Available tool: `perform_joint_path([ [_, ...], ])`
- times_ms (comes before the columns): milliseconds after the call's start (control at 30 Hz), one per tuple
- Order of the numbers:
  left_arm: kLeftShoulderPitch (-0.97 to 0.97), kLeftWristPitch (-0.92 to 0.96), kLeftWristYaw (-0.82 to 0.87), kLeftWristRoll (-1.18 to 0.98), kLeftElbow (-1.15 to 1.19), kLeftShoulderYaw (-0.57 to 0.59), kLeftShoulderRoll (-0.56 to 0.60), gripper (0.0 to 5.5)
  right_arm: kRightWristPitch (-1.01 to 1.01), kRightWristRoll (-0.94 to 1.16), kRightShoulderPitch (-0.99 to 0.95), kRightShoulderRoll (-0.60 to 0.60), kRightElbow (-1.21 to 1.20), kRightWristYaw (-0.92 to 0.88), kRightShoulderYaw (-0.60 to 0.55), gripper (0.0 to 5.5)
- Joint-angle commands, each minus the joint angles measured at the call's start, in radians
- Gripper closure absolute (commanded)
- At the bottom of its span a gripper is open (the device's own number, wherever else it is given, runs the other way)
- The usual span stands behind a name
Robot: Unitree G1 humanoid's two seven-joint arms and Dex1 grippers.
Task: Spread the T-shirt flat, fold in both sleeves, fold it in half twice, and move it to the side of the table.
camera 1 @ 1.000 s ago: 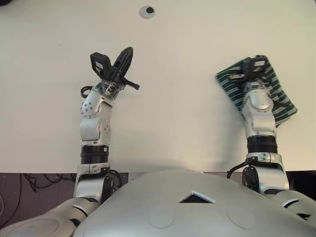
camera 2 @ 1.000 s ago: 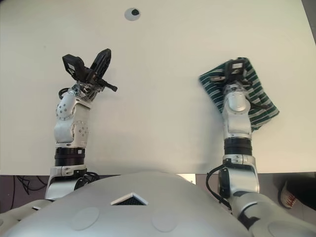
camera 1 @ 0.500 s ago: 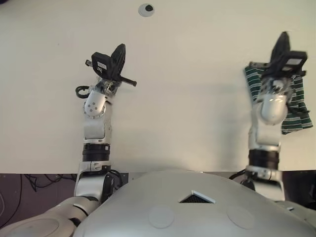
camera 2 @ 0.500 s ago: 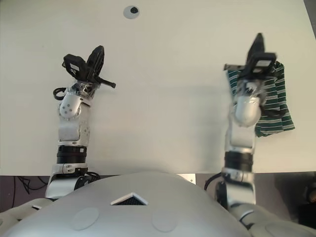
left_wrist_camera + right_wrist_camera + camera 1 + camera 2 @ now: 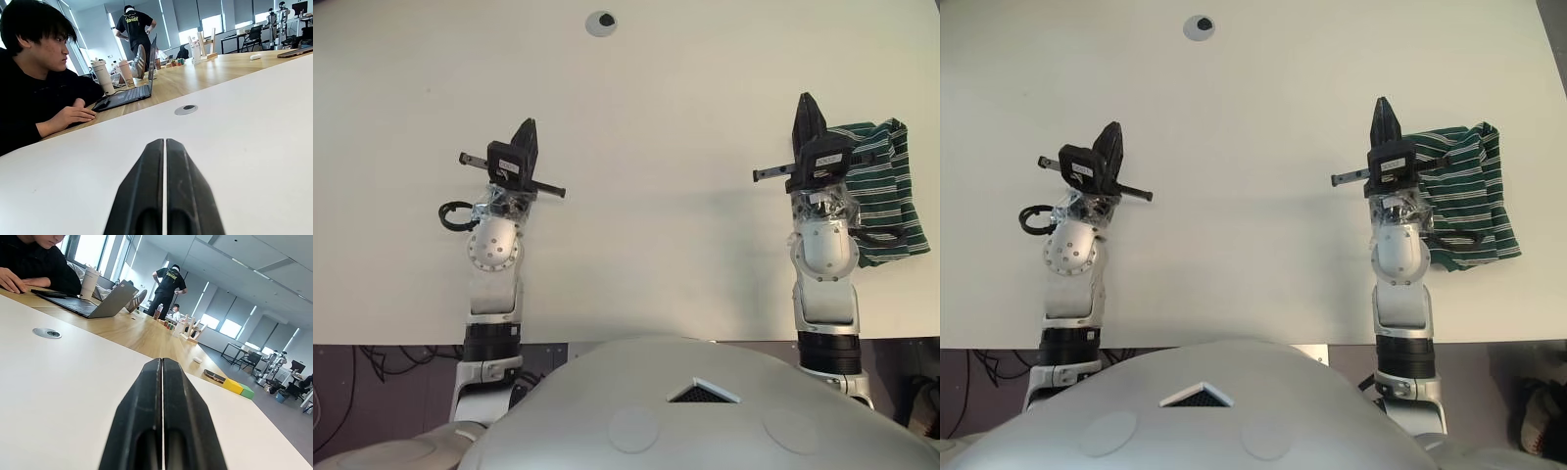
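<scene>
The folded T-shirt [image 5: 883,191] is laid at the right side of the surface [image 5: 666,117], apparently its final place, so the left end effector [image 5: 527,130] and the right end effector [image 5: 806,106], which is just beside the T-shirt, are held closed and empty.

My left gripper [image 5: 165,142] and right gripper [image 5: 162,360] have smooth, matt black plastic fingers with faint scuffs. The T-shirt [image 5: 891,186] is soft, rumpled striped knit cloth. The table [image 5: 656,117] is smooth, matt and pale, probably laminate; its cable cap [image 5: 602,22] looks like grey plastic.
</scene>
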Motion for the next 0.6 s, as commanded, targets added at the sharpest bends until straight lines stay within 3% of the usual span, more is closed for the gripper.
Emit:
perform_joint_path([
  [33, -0.016, 0.07, 0.005, -0.007, -0.036, -0.02, -0.013, 5.49, 0.06, -0.017, 0.054, -0.019, -0.059, 0.018, -0.019, 5.5],
  [467, 0.0, 0.112, 0.007, -0.021, -0.101, -0.01, -0.005, 5.49, 0.177, -0.039, 0.055, -0.013, -0.127, 0.056, -0.023, 5.5],
  [600, 0.054, 0.152, 0.003, -0.015, -0.199, -0.005, 0.017, 5.49, 0.227, -0.033, 0.148, -0.002, -0.267, 0.071, -0.038, 5.5],
])
